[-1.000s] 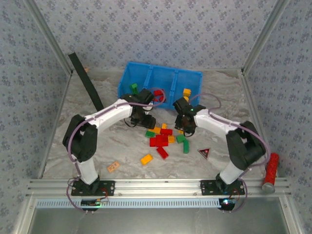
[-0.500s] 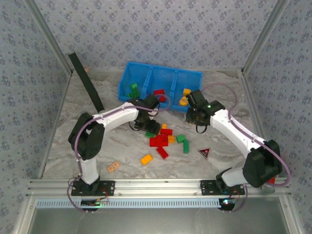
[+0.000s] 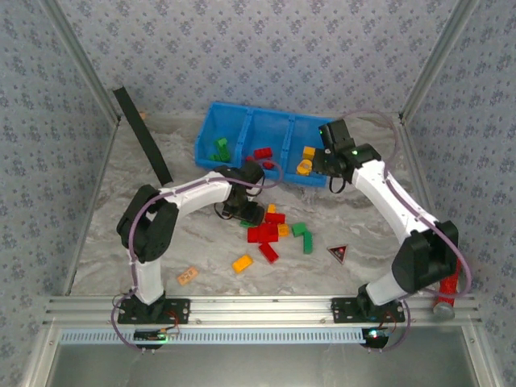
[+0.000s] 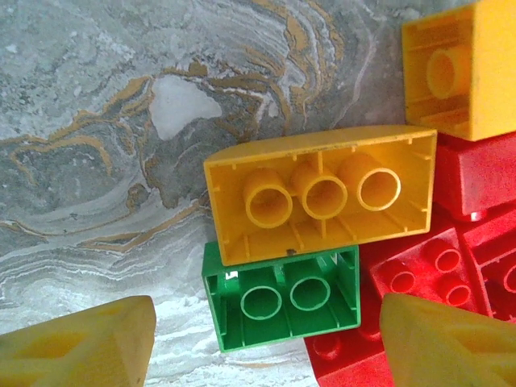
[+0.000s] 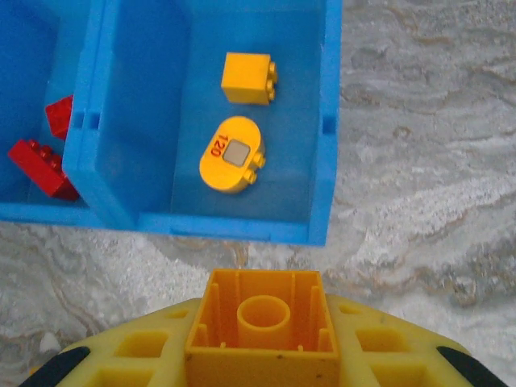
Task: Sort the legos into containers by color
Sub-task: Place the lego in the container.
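The containers are three compartments of one blue bin (image 3: 242,119): green legos (image 3: 220,148) on the left, red (image 3: 262,153) in the middle, yellow (image 3: 305,158) on the right. My right gripper (image 3: 321,171) is shut on a yellow-orange lego (image 5: 262,330), held just short of the bin's front wall (image 5: 234,228) at the right compartment. My left gripper (image 4: 270,347) is open low over the loose pile, its fingers (image 4: 81,347) either side of an upside-down green lego (image 4: 282,298). An upside-down yellow lego (image 4: 322,193) touches it, with red legos (image 4: 427,274) beside.
Loose red, yellow and green legos (image 3: 270,234) lie mid-table. A pale orange flat piece (image 3: 187,276) and a black triangle (image 3: 338,253) sit nearer the front. A black strip (image 3: 141,133) leans at the back left; a red cylinder (image 3: 446,282) lies at the right edge.
My right gripper carried the yellow-orange lego from the pile up to the bin's right compartment. My left gripper came down lower over the pile and opened wider.
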### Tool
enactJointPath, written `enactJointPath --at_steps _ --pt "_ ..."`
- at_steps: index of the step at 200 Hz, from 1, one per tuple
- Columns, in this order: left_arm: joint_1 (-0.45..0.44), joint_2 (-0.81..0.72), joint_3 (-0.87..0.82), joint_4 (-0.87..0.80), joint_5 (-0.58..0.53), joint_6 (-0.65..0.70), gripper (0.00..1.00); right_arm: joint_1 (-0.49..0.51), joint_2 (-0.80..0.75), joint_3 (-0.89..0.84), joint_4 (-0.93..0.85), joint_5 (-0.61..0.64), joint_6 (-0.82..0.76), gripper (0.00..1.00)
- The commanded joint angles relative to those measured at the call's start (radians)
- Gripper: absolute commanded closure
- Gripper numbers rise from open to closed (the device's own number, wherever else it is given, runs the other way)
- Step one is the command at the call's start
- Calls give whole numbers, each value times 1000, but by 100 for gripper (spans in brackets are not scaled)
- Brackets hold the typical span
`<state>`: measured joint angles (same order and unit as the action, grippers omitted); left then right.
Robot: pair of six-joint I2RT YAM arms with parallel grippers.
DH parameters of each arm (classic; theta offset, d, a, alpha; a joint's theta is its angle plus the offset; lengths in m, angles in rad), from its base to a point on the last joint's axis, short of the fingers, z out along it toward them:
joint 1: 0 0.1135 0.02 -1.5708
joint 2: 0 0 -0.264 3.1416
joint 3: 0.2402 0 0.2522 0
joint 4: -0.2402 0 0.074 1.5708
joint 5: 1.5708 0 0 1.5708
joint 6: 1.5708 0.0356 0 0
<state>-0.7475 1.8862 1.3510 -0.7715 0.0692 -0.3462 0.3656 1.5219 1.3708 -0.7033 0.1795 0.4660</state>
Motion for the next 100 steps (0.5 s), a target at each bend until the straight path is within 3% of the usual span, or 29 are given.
enactJointPath --at_steps 1,100 --pt "-4 23 -1 -1 -19 -9 27 -11 70 68 24 1 -56 70" --pt "-4 66 11 -11 -14 -14 27 -17 346 234 80 -33 -121 67"
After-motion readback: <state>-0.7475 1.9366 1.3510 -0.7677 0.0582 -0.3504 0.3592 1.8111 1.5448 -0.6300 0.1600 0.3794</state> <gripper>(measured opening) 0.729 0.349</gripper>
